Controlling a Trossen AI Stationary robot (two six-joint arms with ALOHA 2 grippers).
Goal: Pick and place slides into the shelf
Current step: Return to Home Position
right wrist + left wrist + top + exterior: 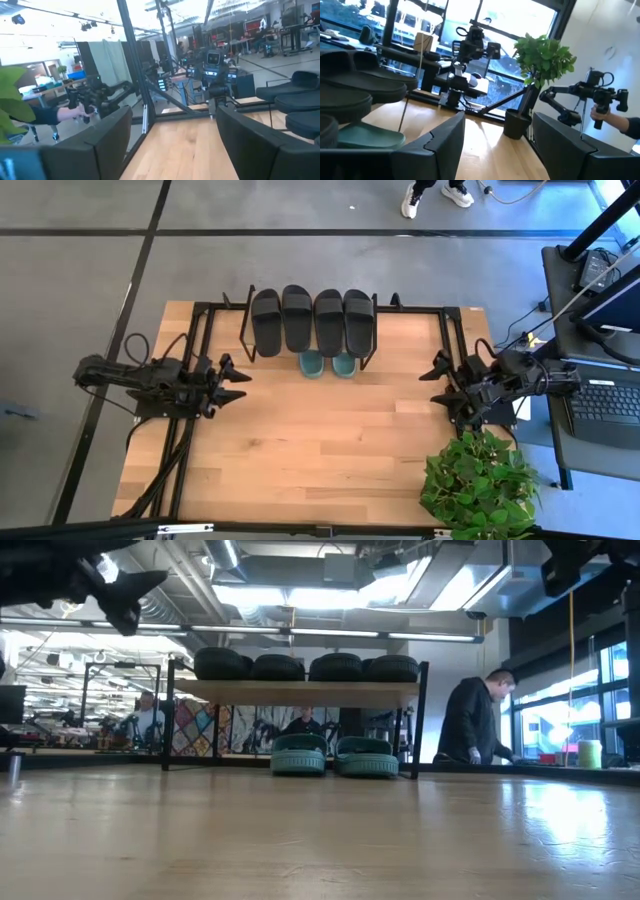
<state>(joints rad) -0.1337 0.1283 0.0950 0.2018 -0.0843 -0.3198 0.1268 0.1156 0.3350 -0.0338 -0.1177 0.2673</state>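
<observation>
Left tool [238, 383]: at the left edge of the counter [320, 445], level with the counter's middle, fingers pointing right across the boards. Jaws wide, nothing between them. The left wrist view confirms this: both dark fingers [437, 145] stand far apart with bare wood in the gap.

Right tool [438, 384]: at the right edge of the counter, roughly opposite the left one, fingers pointing left. Jaws wide, empty. In the right wrist view the fingers [102, 140] are spread, with only counter boards between them.

The two tools are well apart, with open counter between them. Neither touches a slide or the shelf.

Shelf [300, 692]: stands at the far edge of the counter, centred between the arms. Light plank top on thin black legs.

Black slides [297, 318]: four, side by side in one row on the shelf top, lying lengthways from near to far, neighbours touching or nearly so. In the low view they show as four dark humps along the plank.

Green slides [312, 364]: two, side by side on the counter under the shelf, below the middle of the row. Their near ends stick out past the shelf's near edge.

Plant [480, 480]: near right corner of the counter, just near of the right arm.

Laptop [605, 402]: on a separate desk to the right.

Person [475, 720]: in dark clothing in the room beyond the counter, right of the shelf.
</observation>
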